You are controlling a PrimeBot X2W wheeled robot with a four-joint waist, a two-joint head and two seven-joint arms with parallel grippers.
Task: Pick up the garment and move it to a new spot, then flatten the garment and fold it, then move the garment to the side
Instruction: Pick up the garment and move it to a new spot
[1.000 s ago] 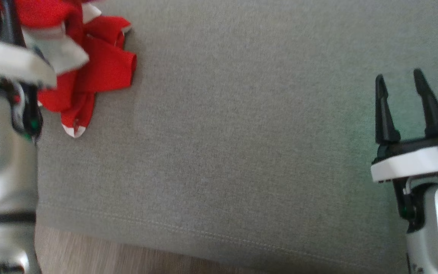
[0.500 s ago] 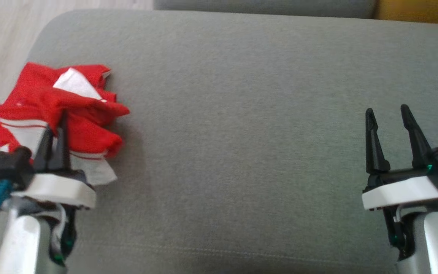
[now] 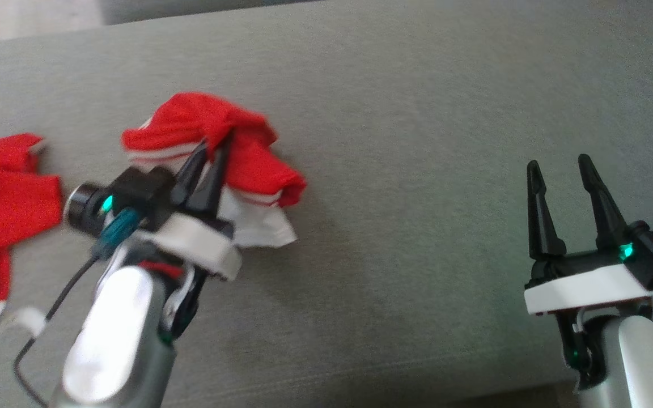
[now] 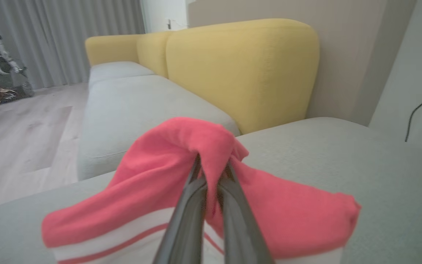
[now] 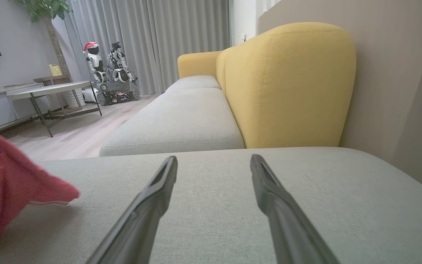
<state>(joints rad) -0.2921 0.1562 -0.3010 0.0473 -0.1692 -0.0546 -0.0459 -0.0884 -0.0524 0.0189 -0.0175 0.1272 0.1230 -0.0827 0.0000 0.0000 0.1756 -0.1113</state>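
On the big grey sofa cushion (image 3: 428, 113), the red-and-white garment (image 3: 258, 170) is bunched left of centre. My left end effector (image 3: 217, 140) pinches one small fold, so it could slip out mid-carry, though the blur hides how deep the pinch goes. My right end effector (image 3: 558, 161) is spread, empty.

Grey sofa seats (image 5: 181, 124) meet yellow backrests (image 5: 288, 84) beside wood floor (image 5: 82, 135) and grey curtains (image 5: 159, 40).
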